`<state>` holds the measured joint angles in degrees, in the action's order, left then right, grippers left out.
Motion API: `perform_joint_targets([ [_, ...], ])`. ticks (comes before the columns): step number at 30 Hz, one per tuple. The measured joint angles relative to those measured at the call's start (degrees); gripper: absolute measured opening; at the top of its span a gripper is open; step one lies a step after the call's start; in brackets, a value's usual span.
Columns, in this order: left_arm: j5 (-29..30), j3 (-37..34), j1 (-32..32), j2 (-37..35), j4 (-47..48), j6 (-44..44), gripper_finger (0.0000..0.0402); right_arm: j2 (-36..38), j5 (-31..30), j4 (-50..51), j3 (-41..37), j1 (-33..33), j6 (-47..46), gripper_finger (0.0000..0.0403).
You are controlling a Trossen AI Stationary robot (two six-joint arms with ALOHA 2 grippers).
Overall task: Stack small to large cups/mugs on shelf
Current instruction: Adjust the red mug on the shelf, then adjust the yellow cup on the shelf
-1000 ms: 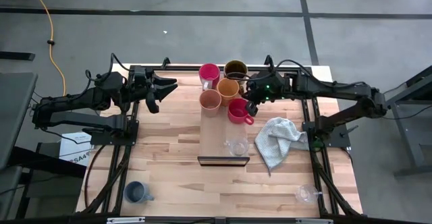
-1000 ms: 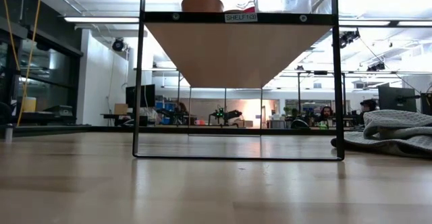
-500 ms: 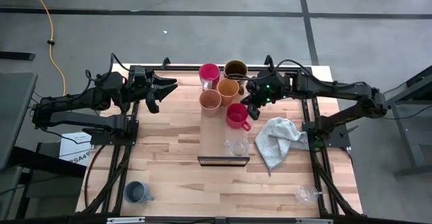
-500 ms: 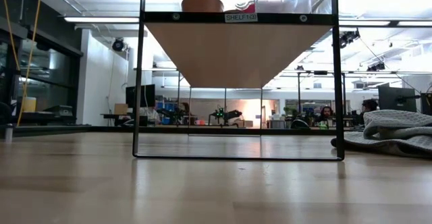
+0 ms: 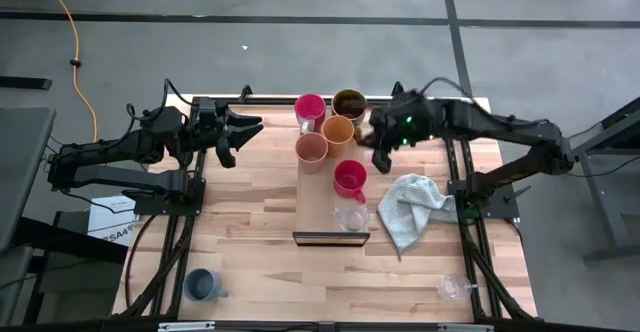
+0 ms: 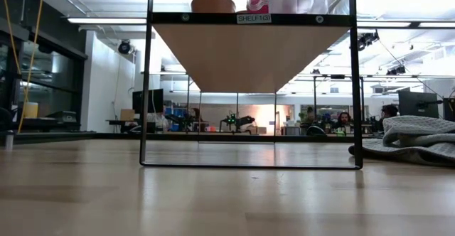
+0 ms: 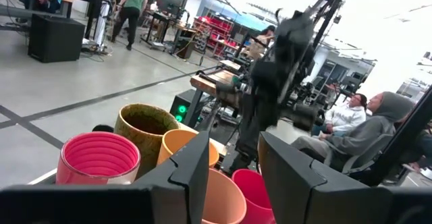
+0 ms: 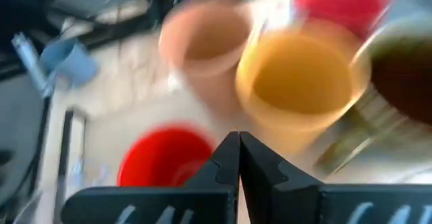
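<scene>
The shelf [image 5: 318,204] carries a red mug [image 5: 310,107], an olive-brown mug [image 5: 349,103], an orange cup [image 5: 338,130], a paler orange cup [image 5: 312,148], a second red mug [image 5: 349,179] and a clear glass [image 5: 351,215]. All stand upright on their bases. My right gripper [image 5: 380,160] is shut and hovers just right of the orange cup and the second red mug; its wrist view looks down on them [image 8: 162,160]. My left gripper [image 5: 243,140] is open and empty, left of the shelf's far end. A blue cup [image 5: 202,285] and another glass [image 5: 455,288] stand on the tabletop.
A pale grey cloth [image 5: 412,208] lies crumpled on the tabletop right of the shelf, between it and the right arm's base. The low view shows the shelf's dark frame [image 6: 249,18] raised on legs. People show in the room behind.
The second red mug has slid along the shelf toward the table's near edge, closer to the clear glass, and stays upright. My right gripper has risen and drawn back from it, a little toward the table's right edge.
</scene>
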<state>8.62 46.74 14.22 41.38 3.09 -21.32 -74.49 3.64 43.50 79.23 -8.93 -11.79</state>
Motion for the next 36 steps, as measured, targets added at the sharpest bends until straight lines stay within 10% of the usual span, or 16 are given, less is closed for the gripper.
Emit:
perform_joint_targets([
  [15,0.00,0.00,0.02,-0.02,0.00,-0.01,0.0117,-17.98,-5.23,1.43,20.66,-9.29,7.28,0.0000],
  [36,0.02,0.00,0.02,0.00,0.00,0.00,0.0117,-27.19,-0.30,8.58,27.84,-10.22,4.76,0.0000],
])
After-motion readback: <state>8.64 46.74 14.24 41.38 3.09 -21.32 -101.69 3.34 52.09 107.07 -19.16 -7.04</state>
